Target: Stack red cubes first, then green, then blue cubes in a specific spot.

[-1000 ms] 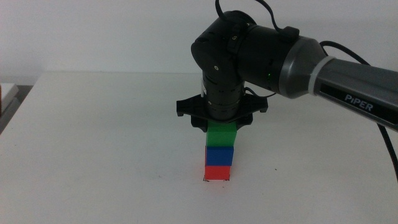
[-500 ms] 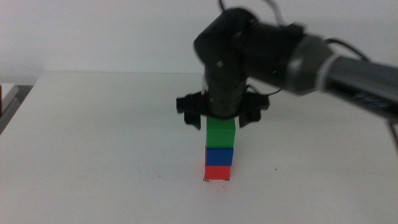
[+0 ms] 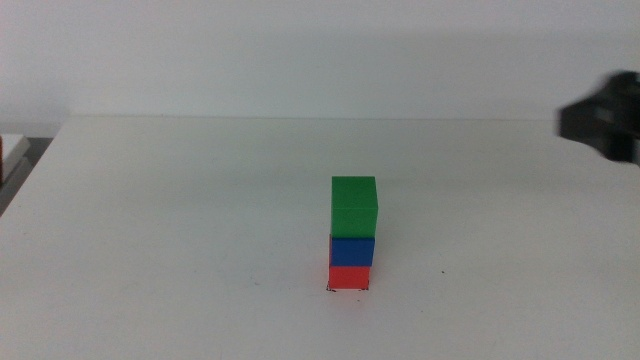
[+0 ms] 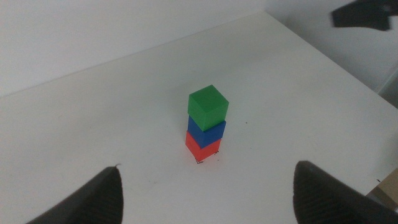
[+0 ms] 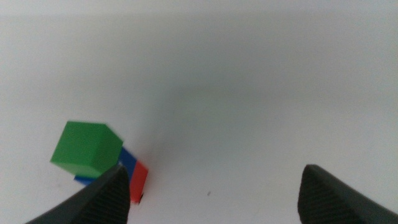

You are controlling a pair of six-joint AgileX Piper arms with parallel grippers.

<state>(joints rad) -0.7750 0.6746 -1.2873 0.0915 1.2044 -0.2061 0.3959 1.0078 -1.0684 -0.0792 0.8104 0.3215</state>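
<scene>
Near the front edge of the worktop (image 3: pixel 150 200), mid-width, red cube (image 3: pixel 349 277) carries blue cube (image 3: pixel 352 250), then green cube (image 3: pixel 354 207): green and blue have kept their places. Both wide: left hand (image 4: pixel 205 193) waits; right hand (image 3: pixel 605 125) at the right edge.

Matt all round on the stack: the small green cube (image 3: pixel 354 205) on top shows flat, even colour with no shine on any face. Under it the small blue cube (image 3: pixel 352 251) looks just as dull and smooth, and the small red cube (image 3: pixel 349 277) at the bottom has the same plain matt skin. What they are made of cannot be told. The white table top (image 3: pixel 180 220) is smooth and matt, with soft shadows only, out to its far edge.

The dark jaws of the left gripper (image 4: pixel 208 193) and the right gripper (image 5: pixel 214 190) look matt too, though blurred.
</scene>
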